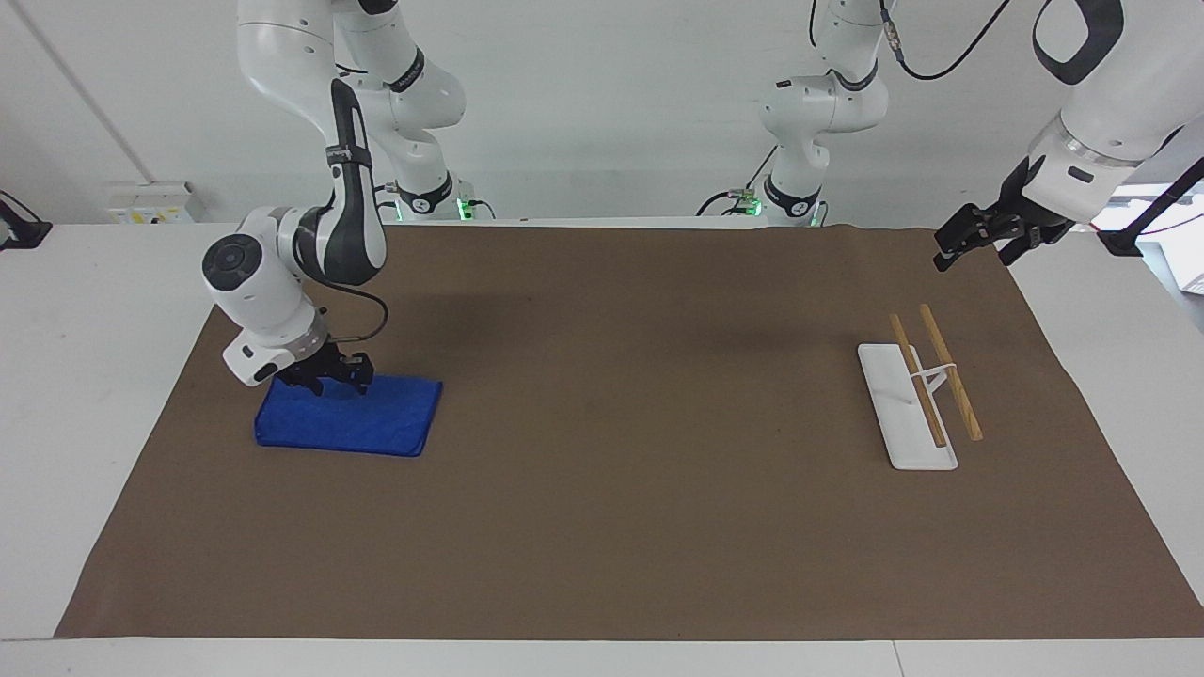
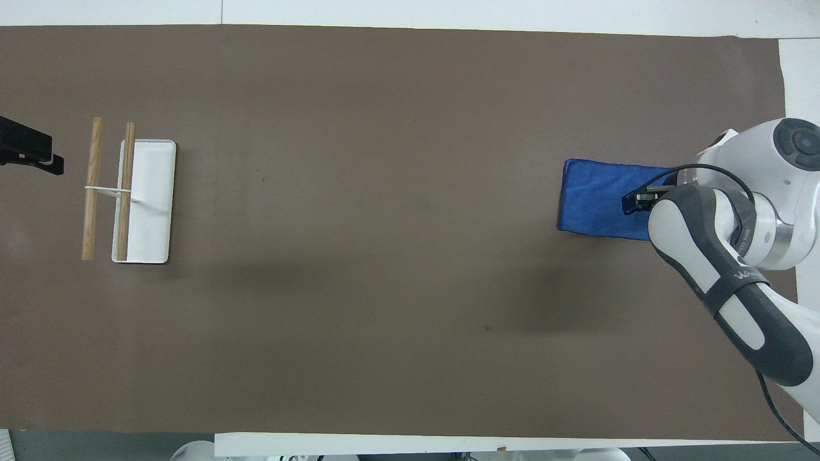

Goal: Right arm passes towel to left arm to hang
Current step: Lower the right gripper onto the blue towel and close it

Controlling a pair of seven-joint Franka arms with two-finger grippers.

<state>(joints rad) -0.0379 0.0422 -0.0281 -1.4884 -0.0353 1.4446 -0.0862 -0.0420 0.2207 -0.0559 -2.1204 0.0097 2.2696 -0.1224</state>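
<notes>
The royal-blue towel lies flat on the brown mat toward the right arm's end of the table; it also shows in the overhead view. My right gripper is down over the towel's middle, fingers open and just above the cloth; the right arm hides part of the towel from above, with the gripper over it. The rack, a white base with two wooden rods, stands toward the left arm's end, seen from above too. My left gripper waits open, raised over the mat's corner near the rack.
The brown mat covers most of the white table. Bare white table shows past the mat's edges at both ends. Nothing else lies between the towel and the rack.
</notes>
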